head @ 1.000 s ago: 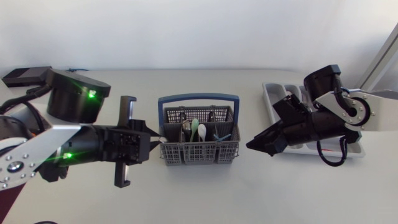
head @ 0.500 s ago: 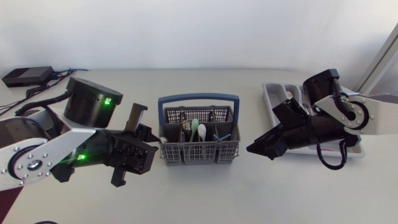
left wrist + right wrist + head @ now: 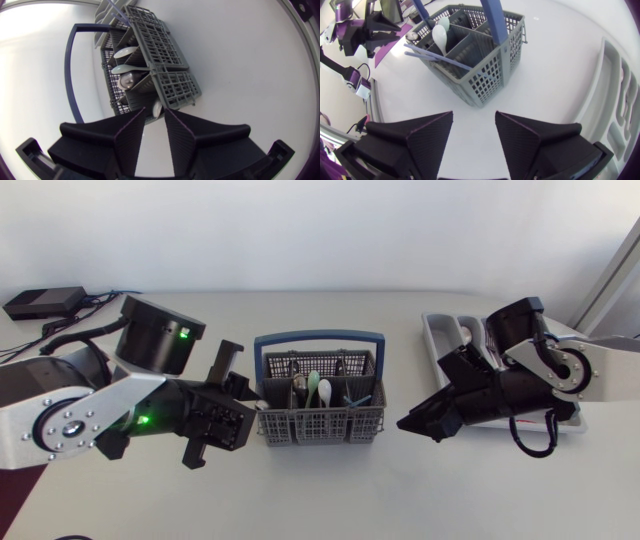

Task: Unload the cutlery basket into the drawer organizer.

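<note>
White tabletop (image 3: 330,490) carries the cutlery basket (image 3: 320,426) at its centre, with the drawer organizer (image 3: 436,330) well apart to the right.

Basket: grey mesh walls, blue hoop handle (image 3: 320,337) upright, interior split into several compartments. Contents noted:
- a white spoon (image 3: 325,391) and a pale green spoon (image 3: 312,387), standing bowls-up in the middle compartments;
- a light blue stick (image 3: 445,60), lying slantwise across the compartments;
- one further white piece (image 3: 157,107), at the end nearest the left arm (image 3: 90,415).

Organizer: pale grey tray with long slots, partly covered by the right arm (image 3: 540,370). Its contents cannot be made out.

Condition of the left jaws: narrowly parted, tips at the basket's end wall, the white piece at the gap. Contact with it cannot be confirmed.

Condition of the right jaws: spread wide, nothing between them. They are held over bare tabletop between basket and organizer and point at the basket.

Against the frame one second ago, the left arm has swung in closer to the basket. Its round housing is now nearer the handle, and the jaws are tilted. The right arm has shifted only slightly. Basket and organizer are unmoved.
</note>
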